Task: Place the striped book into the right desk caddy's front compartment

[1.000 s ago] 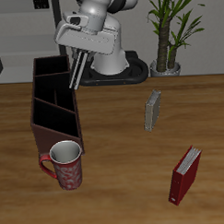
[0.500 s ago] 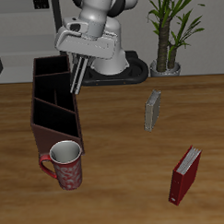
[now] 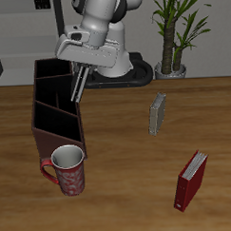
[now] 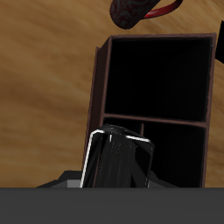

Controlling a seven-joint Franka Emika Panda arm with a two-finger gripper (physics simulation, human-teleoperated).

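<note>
Striped book hangs, seemingly, above wooden table.

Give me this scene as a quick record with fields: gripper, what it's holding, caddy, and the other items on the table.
gripper: above the right desk caddy, shut on the striped book
striped book: held edge-down over the caddy, not yet released
right desk caddy: dark maroon, open-topped, sections dark inside
mug: red patterned, by the caddy's front end
grey book: upright, mid-table
red book: upright, near the table's front edge
</note>
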